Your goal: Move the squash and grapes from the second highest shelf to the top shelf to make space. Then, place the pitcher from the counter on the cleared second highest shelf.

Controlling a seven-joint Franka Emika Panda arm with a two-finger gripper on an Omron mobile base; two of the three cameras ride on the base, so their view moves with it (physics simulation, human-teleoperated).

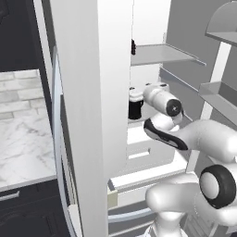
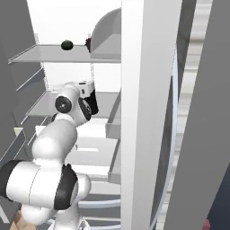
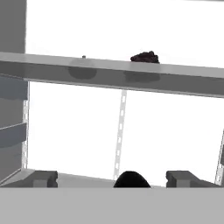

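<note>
Fridge open, arm reaching inside. Gripper (image 3: 111,178) open wide, holding nothing; 2 dark fingertips (image 3: 43,178) well apart at bottom of hand view, dark rounded top of pitcher (image 3: 131,179) between them, contact unclear. In left base view, black pitcher upright on second highest shelf (image 1: 139,121), just left of white wrist. In right base view, pitcher (image 2: 93,103) partly hidden by hand, on same grey shelf (image 2: 105,101). Top shelf (image 1: 162,54) above. Grapes (image 3: 145,57) on top shelf (image 3: 105,70), dark bumpy cluster right of centre in hand view; also at (image 2: 88,43) by door bin edge. Small dark round squash (image 2: 67,44) on top shelf (image 2: 49,53), left of grapes, apart from them. White marble counter (image 1: 23,143) at left of left base view, beyond fridge door.
</note>
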